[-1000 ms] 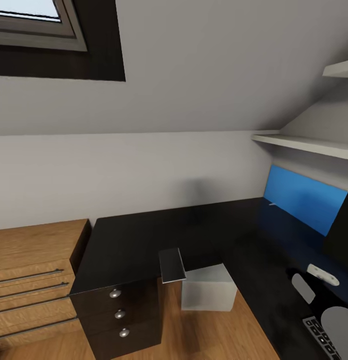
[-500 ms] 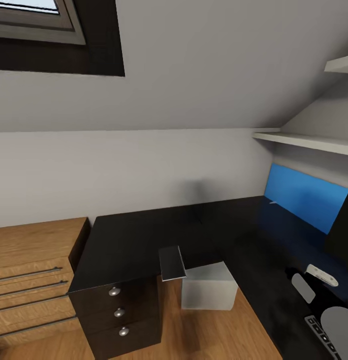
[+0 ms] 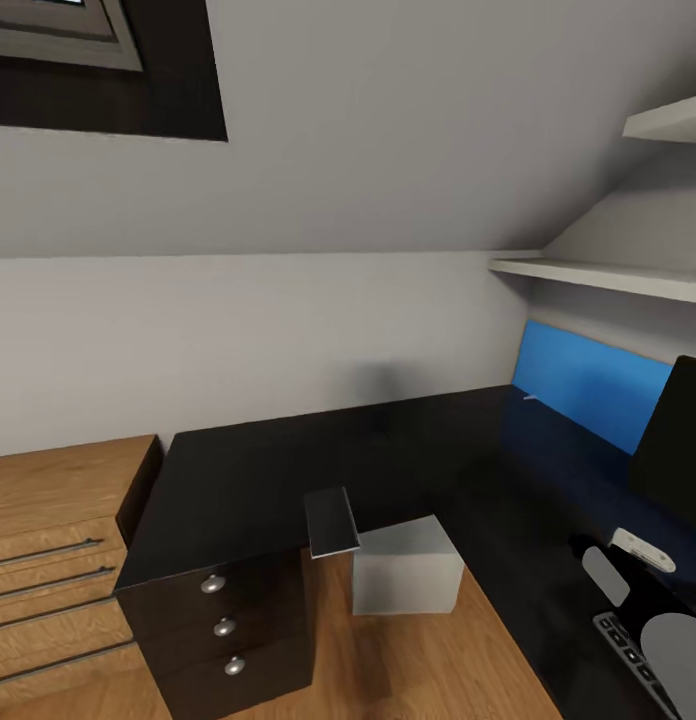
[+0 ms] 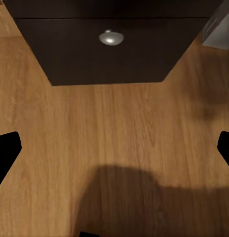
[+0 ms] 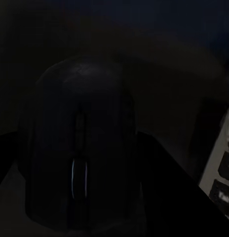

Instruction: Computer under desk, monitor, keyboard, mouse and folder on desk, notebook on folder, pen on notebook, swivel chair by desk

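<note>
The right gripper carries the mouse low over the black tabletop of the desk. Its fingers look clamped on both flanks of the mouse (the wrist picture is very dark, so this is a reading, not a certainty). The keyboard lies at the tabletop's near end, and its pale edge also shows just beside the mouse in the right wrist view. The monitor stands further along the tabletop, against the blue wall panel. The computer sits on the floor under the tabletop. The left gripper hangs over the wood floor in front of the desk's drawer unit, its fingers spread wide apart and holding nothing.

The step in hand appears to be setting the mouse beside the keyboard. To do it well, the mouse should come down flat on bare tabletop, close alongside the keyboard but clear of its keys. The fingers should part only once the mouse rests.

Compared with a second ago, the whole head view has slid leftward and more of the monitor shows: the camera has turned, and nothing on the tabletop has shifted.
</note>
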You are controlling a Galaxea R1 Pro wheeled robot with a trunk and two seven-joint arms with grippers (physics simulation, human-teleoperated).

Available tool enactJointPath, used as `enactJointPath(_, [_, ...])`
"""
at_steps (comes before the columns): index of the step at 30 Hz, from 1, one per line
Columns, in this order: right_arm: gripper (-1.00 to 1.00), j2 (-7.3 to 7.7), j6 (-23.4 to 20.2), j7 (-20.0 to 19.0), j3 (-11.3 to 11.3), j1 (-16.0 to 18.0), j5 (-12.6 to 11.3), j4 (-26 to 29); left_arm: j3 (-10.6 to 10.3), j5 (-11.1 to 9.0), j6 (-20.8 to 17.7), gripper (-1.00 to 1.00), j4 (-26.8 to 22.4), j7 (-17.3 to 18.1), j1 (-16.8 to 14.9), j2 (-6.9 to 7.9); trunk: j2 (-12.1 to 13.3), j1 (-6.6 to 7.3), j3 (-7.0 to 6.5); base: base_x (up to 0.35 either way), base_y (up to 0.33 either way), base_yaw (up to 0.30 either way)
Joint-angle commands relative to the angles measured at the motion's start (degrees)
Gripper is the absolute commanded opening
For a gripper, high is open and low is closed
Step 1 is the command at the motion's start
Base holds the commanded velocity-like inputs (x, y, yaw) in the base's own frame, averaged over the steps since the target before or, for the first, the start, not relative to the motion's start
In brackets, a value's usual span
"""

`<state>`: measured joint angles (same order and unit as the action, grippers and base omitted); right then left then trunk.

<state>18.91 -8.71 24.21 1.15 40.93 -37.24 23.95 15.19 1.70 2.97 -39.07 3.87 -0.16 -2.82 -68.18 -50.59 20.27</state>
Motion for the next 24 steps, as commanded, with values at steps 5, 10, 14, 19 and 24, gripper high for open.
enactJointPath(5, [-1.00, 0.03, -0.26, 0.25, 0.08, 0.03, -0.29, 0.13, 0.37, 0.16, 0.10, 1.00, -0.04, 0.40, -0.02, -0.08, -2.06, -1.11, 0.97, 0.000, 0.000, -0.149])
enactJointPath(10, [-1.00, 0.14, -0.24, 0.16, 0.08, 0.03, -0.29, 0.14, 0.37, 0.17, 0.10, 1.00, -0.04, 0.40, -0.02, -0.08, -4.07, -2.21, 1.81, 0.000, 0.000, -0.056])
enactJointPath(14, [-1.00, 0.11, -0.20, 0.14, 0.08, 0.03, -0.29, 0.14, 0.37, 0.17, 0.10, 1.00, -0.04, 0.43, -0.02, -0.08, -4.07, -2.21, 1.65, 0.000, 0.000, -0.155])
enactJointPath(19, [-1.00, 0.00, -0.17, 0.05, 0.00, 0.03, -0.21, 0.07, 0.37, 0.17, 0.10, 1.00, -0.04, 0.43, -0.02, -0.08, -6.07, -3.30, 2.50, 0.000, 0.000, -0.041])
enactJointPath(24, [-1.00, -0.01, -0.17, -0.59, 0.01, 0.03, -0.36, 0.05, 0.37, 0.16, 0.10, 1.00, -0.04, 0.43, -0.02, -0.08, -8.08, -4.40, 3.39, 0.000, 0.000, -0.004])
